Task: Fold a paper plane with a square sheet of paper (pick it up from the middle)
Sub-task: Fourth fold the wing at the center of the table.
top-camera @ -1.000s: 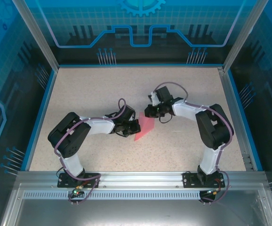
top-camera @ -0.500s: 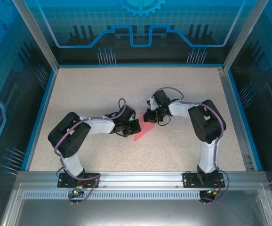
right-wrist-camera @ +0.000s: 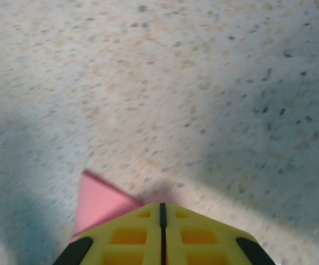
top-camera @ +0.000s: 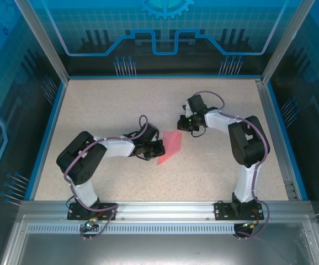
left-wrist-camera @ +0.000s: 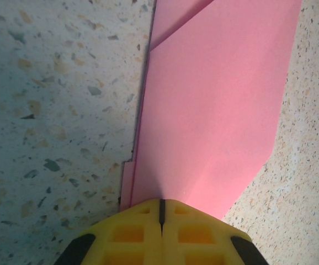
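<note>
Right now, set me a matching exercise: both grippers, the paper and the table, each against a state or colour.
Things:
1. left gripper
2. right gripper
3. paper
4. table

States:
A. speckled beige
B. shut, over bare table, a pink corner just beside it
C. pink, folded, lying flat
D. shut, tips meeting the paper's edge, the paper stretching ahead

Pairs: 1-D, 2-B, 3-C, 4-A

A speckled beige table [top-camera: 110,105] is bordered by a blue rim [top-camera: 162,77]. Blue printed panels [top-camera: 165,33] are set at the far side, and a metal rail [top-camera: 165,208] along the near edge.
</note>
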